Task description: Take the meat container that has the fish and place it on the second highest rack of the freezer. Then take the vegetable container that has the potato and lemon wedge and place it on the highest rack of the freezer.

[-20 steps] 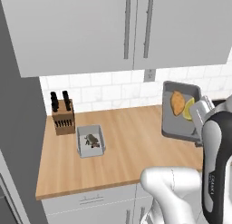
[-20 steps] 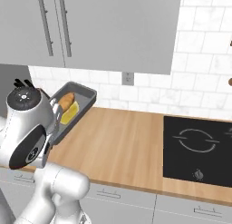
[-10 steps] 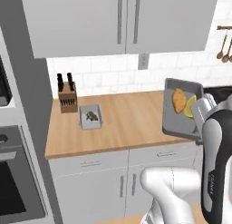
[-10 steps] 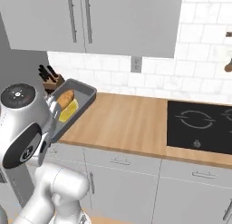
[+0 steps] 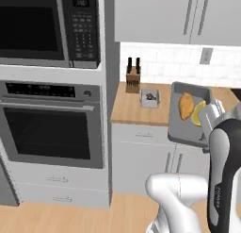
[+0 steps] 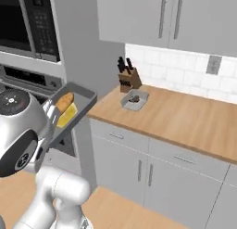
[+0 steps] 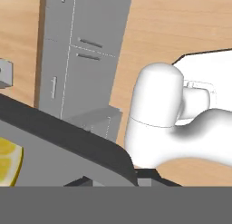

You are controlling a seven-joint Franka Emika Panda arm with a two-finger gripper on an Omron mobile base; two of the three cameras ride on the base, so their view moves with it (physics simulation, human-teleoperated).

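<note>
Gripping tray point(image 5: 184, 128) — oven point(image 5: 49, 123), microwave point(image 5: 47, 27) newly visible

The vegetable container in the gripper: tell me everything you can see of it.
The vegetable container is a shallow dark grey rectangular tray with a raised rim and rounded corners. It looks like metal or plastic. It holds a potato and a yellow lemon wedge. Roughly level, it hangs in the air in front of the cabinets, clear of the counter, held by the gripper at its edge.
</note>
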